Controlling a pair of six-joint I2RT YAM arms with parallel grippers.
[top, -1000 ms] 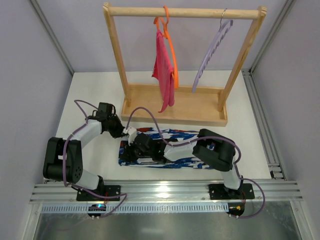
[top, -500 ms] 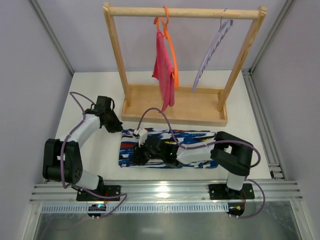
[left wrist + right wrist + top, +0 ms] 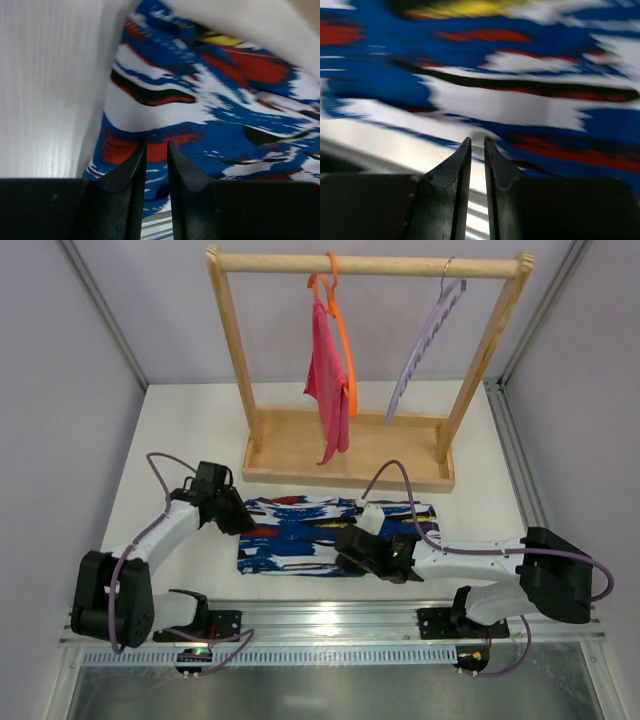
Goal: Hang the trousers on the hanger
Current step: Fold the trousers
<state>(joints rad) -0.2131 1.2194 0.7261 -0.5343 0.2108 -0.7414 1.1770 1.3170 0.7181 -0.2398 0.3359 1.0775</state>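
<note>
- Nearest to us, the right gripper (image 3: 350,552) hangs low over the near edge of the trousers (image 3: 300,535), right of their middle. Its fingers are parted by only a narrow slit, and nothing sits between them.
- The left gripper (image 3: 240,518) is at the left end of the trousers, by the far corner. Its fingers also show a slim gap, with printed cloth below them and none in the grip.
- The trousers lie flat on the table (image 3: 180,430), folded into a long band. Their long axis runs left to right, parallel to the near edge, between the two grippers.
- We judge that each arm has an end within reach, so a two-handed lift looks possible.
- Bare table lies to the left, and a strip separates the cloth from the wooden rack (image 3: 232,360).
- The hanger (image 3: 425,345) hangs at the right end of the top bar, beyond the trousers and nearer the right arm.
- The orange hanger (image 3: 345,350) with its pink cloth crowds the middle, so we see the freest room on the left.
</note>
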